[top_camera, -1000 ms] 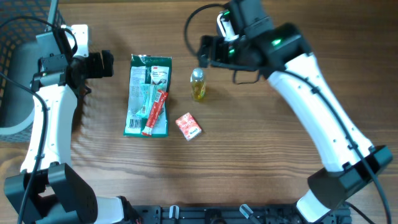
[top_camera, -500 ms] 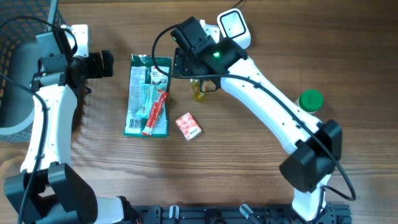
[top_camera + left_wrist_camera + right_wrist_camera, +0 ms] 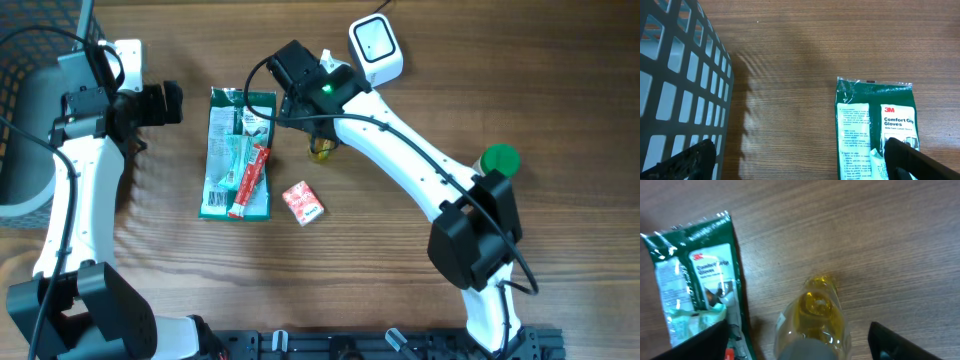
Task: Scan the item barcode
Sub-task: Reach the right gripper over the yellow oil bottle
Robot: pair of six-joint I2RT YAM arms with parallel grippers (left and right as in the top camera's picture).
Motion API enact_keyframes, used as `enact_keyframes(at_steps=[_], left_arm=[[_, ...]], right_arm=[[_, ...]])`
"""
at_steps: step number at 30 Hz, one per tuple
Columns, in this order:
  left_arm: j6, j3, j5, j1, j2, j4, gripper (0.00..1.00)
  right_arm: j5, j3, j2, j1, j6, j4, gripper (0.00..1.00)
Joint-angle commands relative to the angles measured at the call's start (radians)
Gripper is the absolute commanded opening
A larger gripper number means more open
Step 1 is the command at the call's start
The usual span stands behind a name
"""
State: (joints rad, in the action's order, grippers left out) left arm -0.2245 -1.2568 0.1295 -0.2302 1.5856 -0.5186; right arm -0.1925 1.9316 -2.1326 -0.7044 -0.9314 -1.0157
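Bottle [image 3: 812, 315], yellow liquid inside, between right fingers [image 3: 705, 342], spread wide, gripping nothing. Left fingers [image 3: 690, 160] fully apart, empty, above tabletop [image 3: 790, 50] between basket [image 3: 675, 90] and glove pack [image 3: 875, 125].

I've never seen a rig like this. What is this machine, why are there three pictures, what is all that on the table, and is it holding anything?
These are two robot arms at a wooden table, each ending in a two-finger gripper. The wide picture looks straight down from above; the other two come from small cameras on the wrists. On the table lie a green glove pack with a red tube on it, a small red box, a yellow bottle, a green round object and a white device, probably the scanner. A dark basket stands beside the left arm. The left gripper is open and holds nothing. The right gripper is open, its fingers on either side of the bottle, not yet gripping it.
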Motion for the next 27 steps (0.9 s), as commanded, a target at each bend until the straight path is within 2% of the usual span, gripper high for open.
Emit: enact_keyframes(at_steps=[1, 3, 6, 8, 16, 19, 23, 27], left_arm=[[-0.015, -0.013, 0.012, -0.003, -0.013, 0.002, 1.00], [-0.015, -0.013, 0.012, -0.003, -0.013, 0.002, 1.00], [-0.015, -0.013, 0.012, -0.003, -0.013, 0.002, 1.00], [-0.015, -0.013, 0.012, -0.003, -0.013, 0.002, 1.00], [-0.015, -0.013, 0.012, -0.003, -0.013, 0.002, 1.00], [-0.015, -0.013, 0.012, -0.003, -0.013, 0.002, 1.00], [-0.015, -0.013, 0.012, -0.003, -0.013, 0.002, 1.00], [-0.015, -0.013, 0.011, -0.003, -0.013, 0.002, 1.00]], right_arm=[[0.014, -0.010, -0.022, 0.002, -0.021, -0.002, 0.81], [0.014, -0.010, -0.022, 0.002, -0.022, -0.006, 0.81], [0.013, -0.010, -0.022, 0.002, -0.018, -0.006, 0.75], [0.010, -0.010, -0.022, 0.002, -0.014, -0.006, 0.67], [-0.029, -0.010, -0.022, 0.002, 0.019, -0.039, 0.66], [-0.029, -0.010, -0.022, 0.002, 0.041, -0.049, 0.56], [-0.029, -0.010, -0.022, 0.002, 0.042, -0.048, 0.54], [-0.029, -0.010, -0.022, 0.002, 0.096, -0.050, 0.46]])
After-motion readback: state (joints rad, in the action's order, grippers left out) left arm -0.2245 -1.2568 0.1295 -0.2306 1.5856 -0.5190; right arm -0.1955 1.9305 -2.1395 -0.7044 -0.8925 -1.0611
